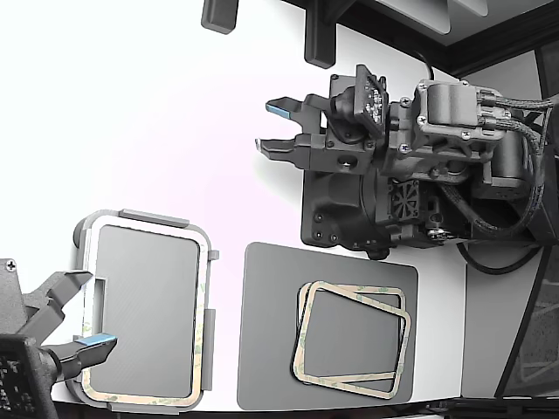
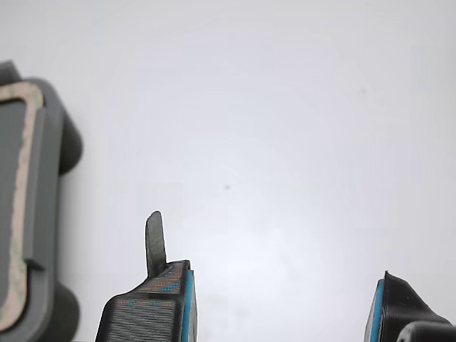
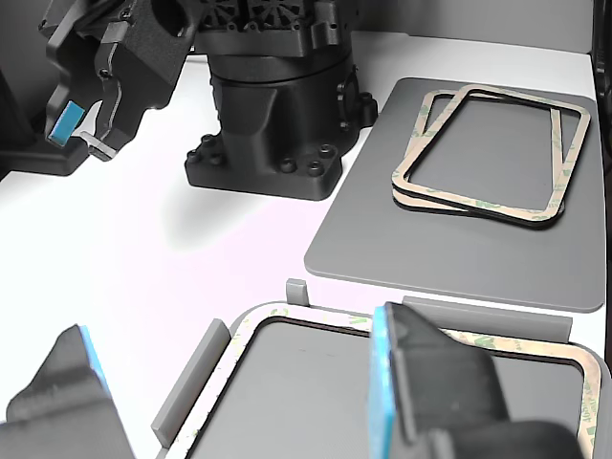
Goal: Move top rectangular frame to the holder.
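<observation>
The hand (image 1: 268,127) is wide open and holds nothing. In the wrist view its two blue-lined fingers stand far apart, with only the bare white worktop (image 1: 175,131) between them. A thin grey strip sticks out from one finger. In the exterior view the hand sits in the upper middle of the picture, well apart from the frames.

The top rectangular frame (image 1: 299,345) lies low in the exterior view, a bit right of the middle. It rests on one more frame just like it, and both lie on a dark grey mat (image 1: 271,349). The top one is turned a little, so its corners stick out past the one under it.

The holder (image 1: 148,216) is in the lower left of that view. A frame like the others already lies on it.

The top frame looks very thin and flat, so it is probably light. It may bend or flop if it is held at one end only. It lies flat on the frame below, so getting a finger under it looks hard. A corner that sticks out looks like the best place to pinch it. The grip should be gentle, and the lift slow, so the lower frame does not come along.
</observation>
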Motion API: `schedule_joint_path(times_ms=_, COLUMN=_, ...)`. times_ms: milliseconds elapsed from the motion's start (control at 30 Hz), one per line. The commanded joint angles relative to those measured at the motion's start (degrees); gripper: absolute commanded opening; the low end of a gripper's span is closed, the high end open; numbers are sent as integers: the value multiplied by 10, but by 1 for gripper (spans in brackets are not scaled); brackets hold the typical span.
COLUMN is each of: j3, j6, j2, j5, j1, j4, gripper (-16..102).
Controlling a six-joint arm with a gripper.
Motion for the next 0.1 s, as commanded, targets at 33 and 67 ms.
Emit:
schedule_joint_path(times_ms=33, j3=-12, j6=1, j2=12, j5=2, j1=-5, j4=-4, gripper=100)
schedule_joint_path(times_ms=67, j3=-12, j6=2, j2=12, j5=3, j1=-5, j4=-4, gripper=100)
